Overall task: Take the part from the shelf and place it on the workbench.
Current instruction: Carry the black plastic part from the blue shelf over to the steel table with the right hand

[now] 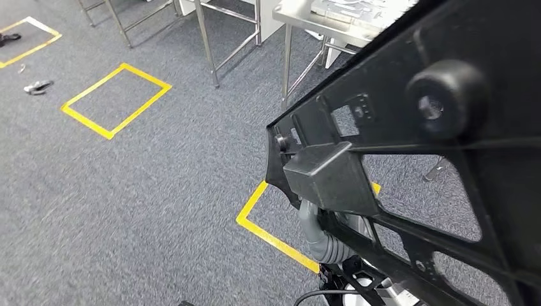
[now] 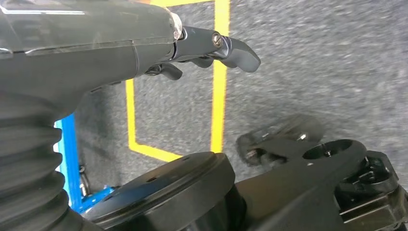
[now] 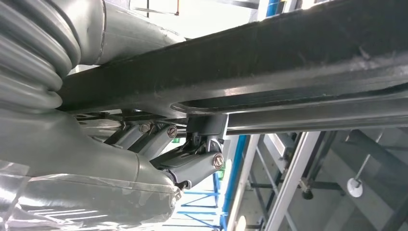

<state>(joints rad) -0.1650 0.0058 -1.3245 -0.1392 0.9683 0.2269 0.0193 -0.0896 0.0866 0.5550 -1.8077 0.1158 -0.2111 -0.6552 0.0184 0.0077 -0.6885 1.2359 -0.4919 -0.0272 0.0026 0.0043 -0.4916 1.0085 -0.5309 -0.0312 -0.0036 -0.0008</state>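
Part (image 1: 446,146), long axis slanting across the head view, gripped by right hand (image 3: 192,161); left hand (image 2: 211,50) loosely curled, empty.

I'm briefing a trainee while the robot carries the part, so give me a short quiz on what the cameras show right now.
1. True or false: the left hand holds the black part.
2. What colour is the tape marking squares on the grey carpet? A red, B yellow, C white.
3. Which hand grips the black part from beneath, its fingers against the part's edge?

Key: 1 false, the left hand hangs over the floor with its fingers apart and holds nothing. 2 B. 3 the right hand.
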